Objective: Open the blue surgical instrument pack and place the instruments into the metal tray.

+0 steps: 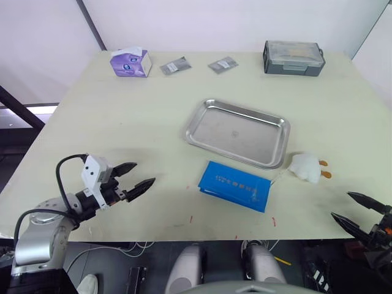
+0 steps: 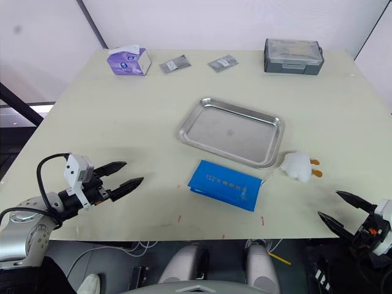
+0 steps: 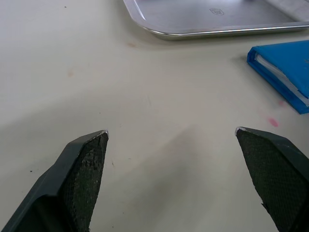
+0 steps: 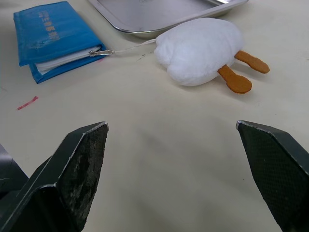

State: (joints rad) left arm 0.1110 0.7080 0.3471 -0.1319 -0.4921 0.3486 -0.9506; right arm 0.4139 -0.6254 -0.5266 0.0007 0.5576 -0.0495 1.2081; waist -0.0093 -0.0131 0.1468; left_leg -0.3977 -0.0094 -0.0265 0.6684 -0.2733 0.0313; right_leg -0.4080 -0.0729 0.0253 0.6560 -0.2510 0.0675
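- Pack [image 1: 236, 185] lies flat and shut on the desk [image 1: 122, 116], near the front edge, just in front of the tray [image 1: 237, 132] and apart from it.
- Tray sits mid-desk, nothing in it. No instruments in sight; I judge them to be inside the pack.
- My left pincer [image 1: 133, 177] hovers over the front-left of the desk, fingers apart, holding nothing. The pack lies to its right, well apart.
- My right pincer [image 1: 361, 209] hovers over the front-right of the desk, fingers apart, holding nothing. The pack lies ahead and to its left.
- Pack's long axis runs left to right, slightly skewed, roughly parallel to the tray's near rim.
- Zipper pull [image 4: 100, 52] shows at the pack's right end, on a thin cord leading toward a white plush toy [image 4: 200, 50] with orange feet. That end faces my right pincer, so I judge the right arm better placed to open it.
- Small white print on the pack is unreadable.
- Right arm is cut off at the frame edge.
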